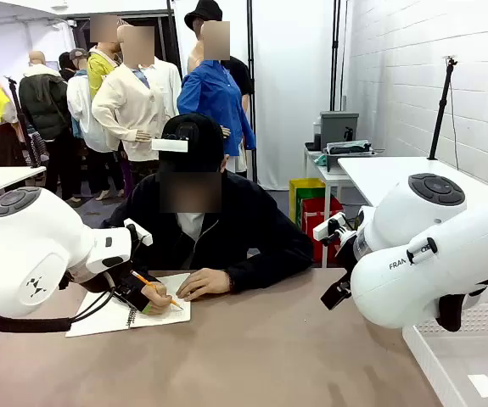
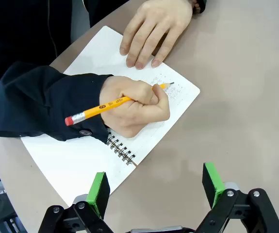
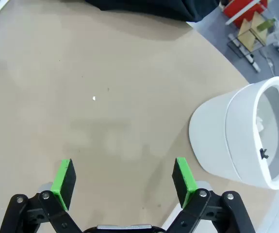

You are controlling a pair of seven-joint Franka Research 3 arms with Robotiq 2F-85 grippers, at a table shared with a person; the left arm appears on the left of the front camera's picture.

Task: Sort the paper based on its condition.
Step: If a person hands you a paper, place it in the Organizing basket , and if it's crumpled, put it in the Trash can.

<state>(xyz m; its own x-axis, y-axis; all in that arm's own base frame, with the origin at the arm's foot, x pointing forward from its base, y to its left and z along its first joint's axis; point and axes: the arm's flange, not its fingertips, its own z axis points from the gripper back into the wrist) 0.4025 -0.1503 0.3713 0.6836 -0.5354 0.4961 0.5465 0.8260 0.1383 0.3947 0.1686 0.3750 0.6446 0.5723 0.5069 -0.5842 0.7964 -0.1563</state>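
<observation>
No crumpled paper lumps are in view. A person sits at the far side and writes with a yellow pencil [image 2: 105, 104] in an open spiral-bound notebook [image 2: 76, 160] lying flat on the table; the other hand [image 2: 151, 31] rests on the page. My left gripper [image 2: 155, 182] hangs open well above the table at the notebook's near edge, with nothing between its green pads [image 2: 98, 189]. My right gripper [image 3: 123, 174] is open over bare tabletop, also holding nothing.
A white slotted basket [image 1: 447, 356] stands at the table's front right with a small flat white label [image 1: 484, 386] inside. A white round container [image 3: 226, 136] sits to the right of my right gripper. A tiny white speck [image 3: 94, 98] lies on the brown table [image 1: 269, 356].
</observation>
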